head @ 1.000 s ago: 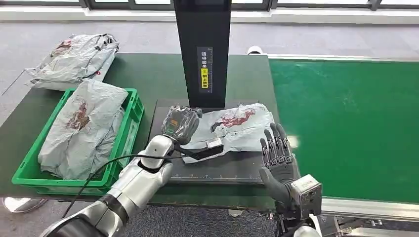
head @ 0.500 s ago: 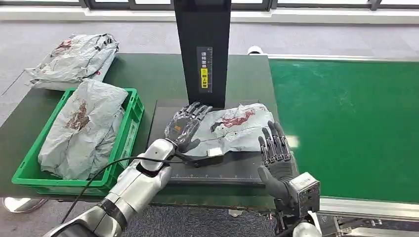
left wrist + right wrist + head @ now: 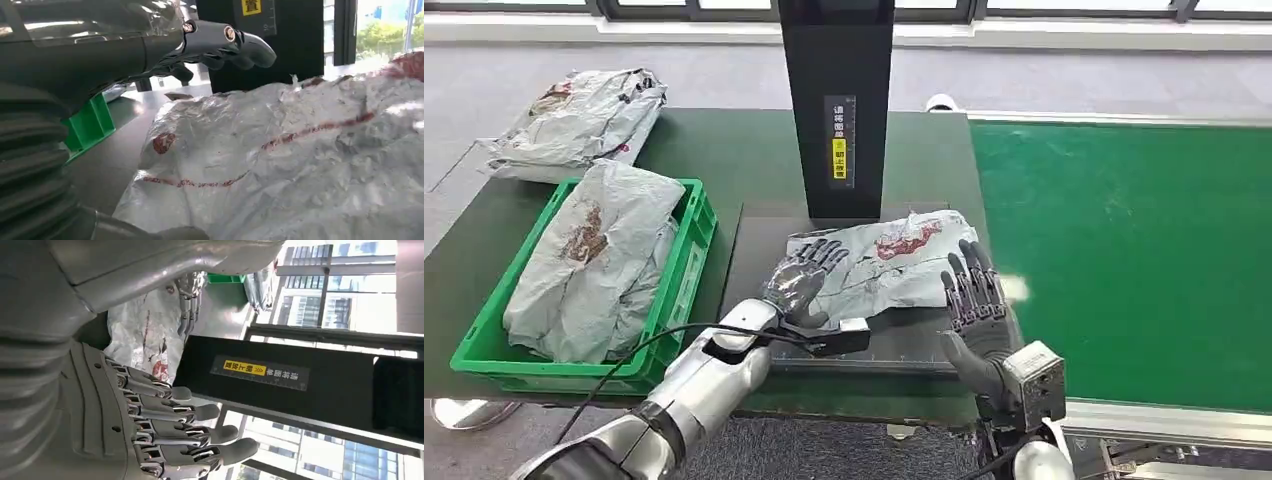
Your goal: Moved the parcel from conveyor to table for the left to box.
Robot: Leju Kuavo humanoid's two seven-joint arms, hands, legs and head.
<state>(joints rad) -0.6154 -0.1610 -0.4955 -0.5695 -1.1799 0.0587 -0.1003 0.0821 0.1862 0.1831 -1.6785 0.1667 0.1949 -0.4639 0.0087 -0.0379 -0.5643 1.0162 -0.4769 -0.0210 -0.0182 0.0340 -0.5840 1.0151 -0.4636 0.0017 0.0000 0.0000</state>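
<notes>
Two hands frame one grey parcel (image 3: 894,262), which lies flat on the dark bench (image 3: 754,165) at the foot of a black post (image 3: 836,100), just left of the green conveyor (image 3: 1124,250). Our left hand (image 3: 799,280) sits over the parcel's near left corner with fingers stretched out and spread, holding nothing; we cannot tell whether the fingers touch the wrapping. Our right hand (image 3: 974,305) stands upright just beside the parcel's right edge, fingers straight and apart, also holding nothing. To the left sits a green crate (image 3: 686,262) already piled with grey bags (image 3: 589,260), and more bags (image 3: 574,115) lie on the bench behind it. We judge the main risk to be the grasp: the wrapping looks thin, slack and crinkled, so fingers may pinch only a fold and the parcel could sag or slip free on the way across. With the crate heaped high, a dropped parcel might slide off the pile or catch on the rim. A high lift could also knock the post, which stands close behind.
</notes>
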